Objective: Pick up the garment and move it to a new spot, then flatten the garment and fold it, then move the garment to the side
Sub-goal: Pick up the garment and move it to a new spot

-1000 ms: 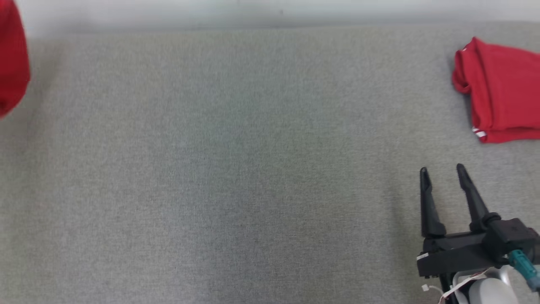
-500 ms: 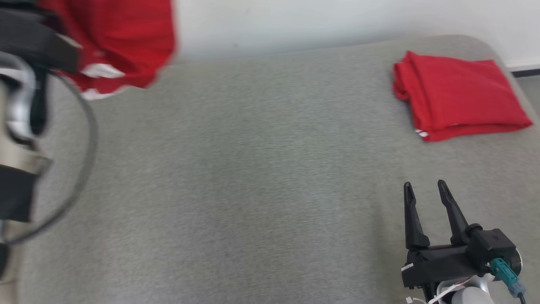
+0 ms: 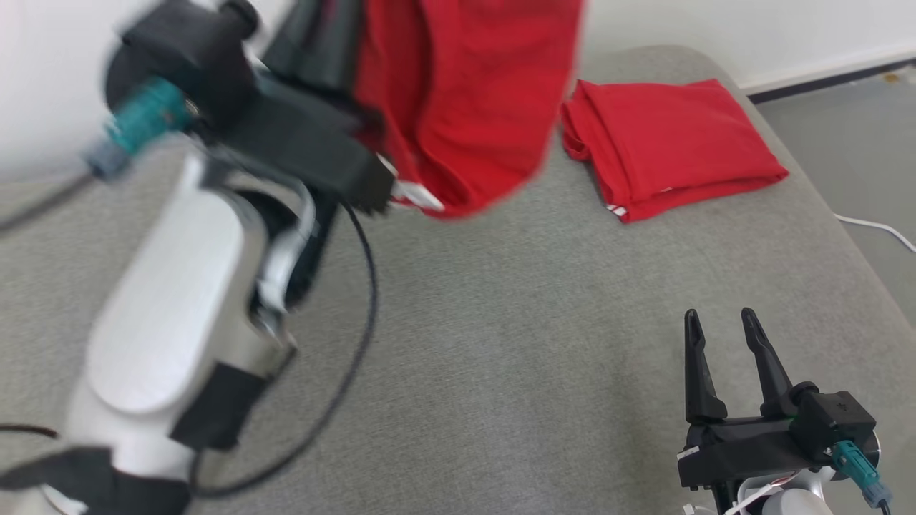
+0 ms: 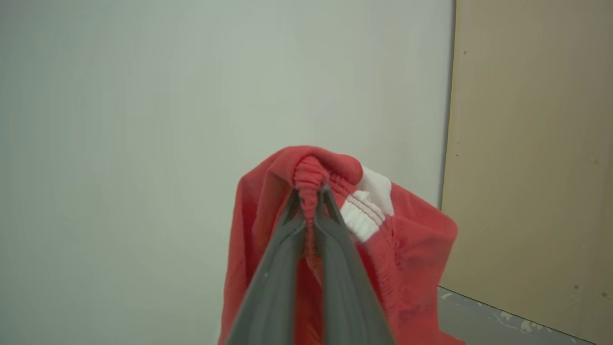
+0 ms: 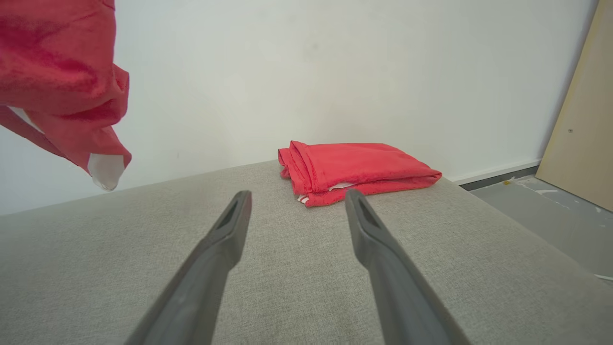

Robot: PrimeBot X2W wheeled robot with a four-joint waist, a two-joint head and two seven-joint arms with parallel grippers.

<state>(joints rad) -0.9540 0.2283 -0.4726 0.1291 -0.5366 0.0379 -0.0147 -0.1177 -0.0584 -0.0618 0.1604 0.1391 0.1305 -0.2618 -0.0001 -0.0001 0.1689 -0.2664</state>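
Note:
A red garment (image 3: pixel 465 100) with white trim hangs in the air over the back of the grey cushion (image 3: pixel 501 343). My left gripper (image 4: pixel 310 192) is shut on its gathered elastic edge (image 4: pixel 309 172), and the cloth drapes down around the fingers. In the right wrist view the hanging garment (image 5: pixel 62 81) shows at the upper left, above the cushion. My right gripper (image 3: pixel 715 318) stands open and empty low over the cushion's front right, with its fingers (image 5: pixel 230 230) spread apart.
A second red garment (image 3: pixel 673 143) lies folded at the cushion's back right corner (image 5: pixel 354 165). My pale left forearm (image 3: pixel 179 307) and its black cable cross the left side. Grey floor (image 3: pixel 859 129) with a white cable (image 3: pixel 873 227) lies beyond the right edge. A wooden panel (image 4: pixel 527 143) stands by the wall.
The head camera has swung, shifting the whole scene. My left arm has come in from the left, carrying the hanging garment toward the middle. The right gripper stays open and has moved to the right.

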